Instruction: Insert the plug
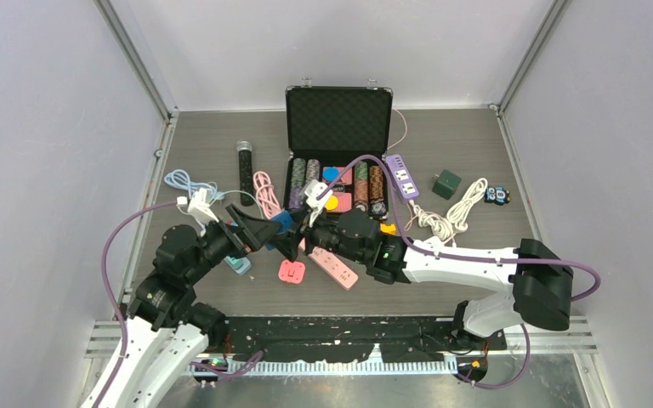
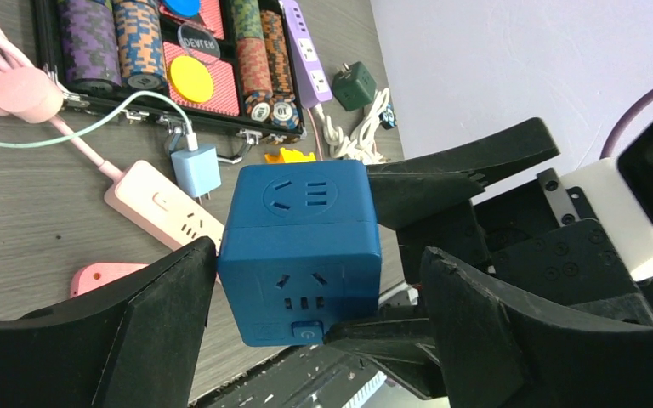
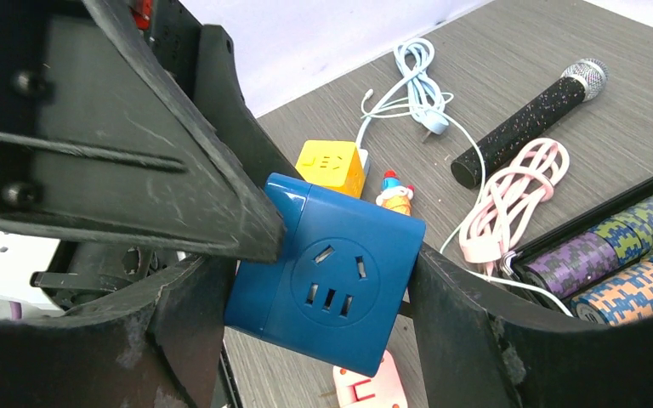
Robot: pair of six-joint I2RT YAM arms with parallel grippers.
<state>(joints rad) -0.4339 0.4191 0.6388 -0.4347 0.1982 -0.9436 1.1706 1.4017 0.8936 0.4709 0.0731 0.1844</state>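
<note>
Just before chip case (image 1: 337, 119), above table, socket cube (image 1: 282, 219) hangs between both claws.

Likely plug: pale blue charger (image 2: 195, 170), lying by case's front edge, apart from cube.

Step, as judged: settle cube in one firm grip, leave one socket face bare, line pins square before pushing.

At case's left-front, left claw (image 1: 274, 231): arm raised, reaching rightward; one finger (image 2: 178, 280) touches cube, other stands off. Not clamped.

At case's front, right claw (image 1: 292, 242): arm reaching leftward; fingers (image 3: 451, 323) pinch cube's opposite sides.
</note>
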